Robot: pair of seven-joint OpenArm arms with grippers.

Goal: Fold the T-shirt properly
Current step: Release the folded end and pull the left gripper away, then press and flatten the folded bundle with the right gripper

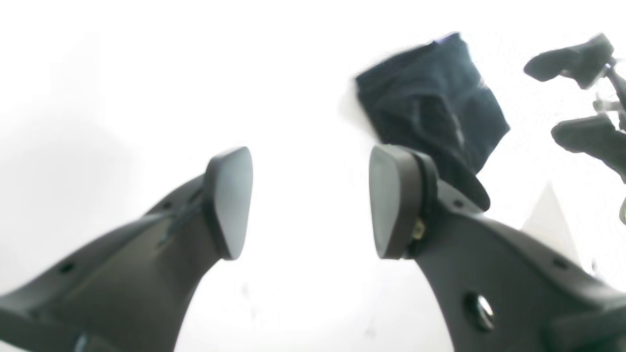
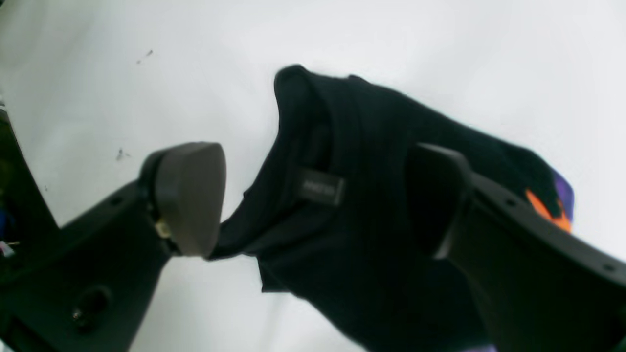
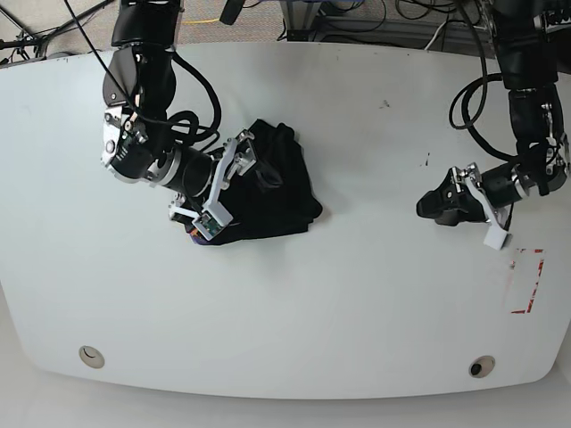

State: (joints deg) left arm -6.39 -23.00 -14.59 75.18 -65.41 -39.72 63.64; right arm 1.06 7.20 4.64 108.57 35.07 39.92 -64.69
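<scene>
Right hand (image 2: 313, 195) gapes wide over the T-shirt (image 2: 352, 205), gripping nothing; left hand (image 1: 310, 200) open, empty.

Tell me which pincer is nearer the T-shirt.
The right. The right pincer is over the T-shirt, its open jaws straddling the fabric. The left pincer is open and well off to the side, over bare table.

Left gripper (image 1: 310, 203): jaws parted, nothing between the pads. Right gripper (image 2: 313, 195): jaws spread wide, with dark fabric lying between them.
</scene>
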